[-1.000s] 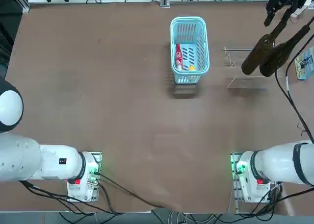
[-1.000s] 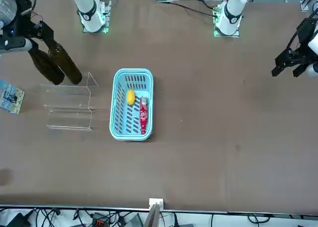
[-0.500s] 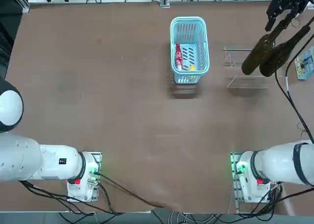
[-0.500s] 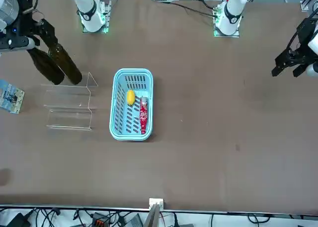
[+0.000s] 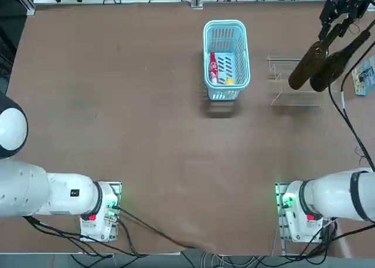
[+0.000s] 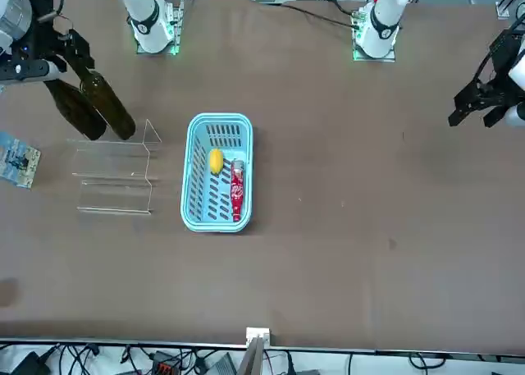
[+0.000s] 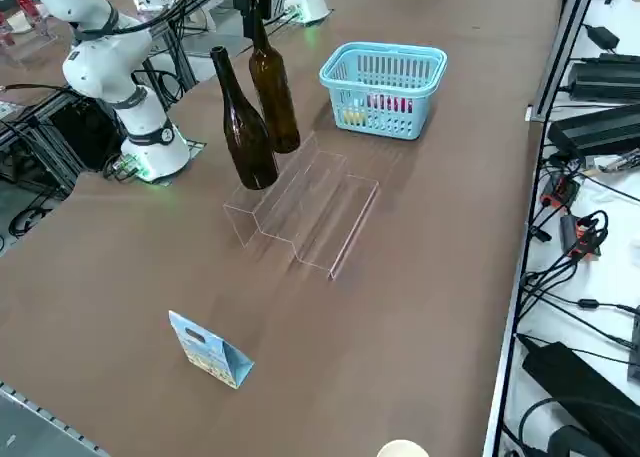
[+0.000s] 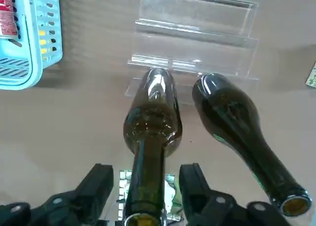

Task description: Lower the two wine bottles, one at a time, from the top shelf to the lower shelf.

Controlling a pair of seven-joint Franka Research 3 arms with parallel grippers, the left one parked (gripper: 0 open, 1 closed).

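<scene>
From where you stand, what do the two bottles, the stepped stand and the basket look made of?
Bottles: likely glass, glossy; dark olive-brown, with light glinting through.
Stepped stand: probably acrylic, clear and smooth; pale edges.
Basket: apparently moulded plastic; light blue, slotted.

Looks like glossy, smooth dark glass on both bottles point(image 8: 152, 122) point(image 8: 232, 117); clear, shiny plastic on the stepped stand point(image 7: 310, 212); light-blue plastic on the basket point(image 7: 385, 87); smooth, faintly shiny brown surface on the bench point(image 5: 146, 133).
</scene>
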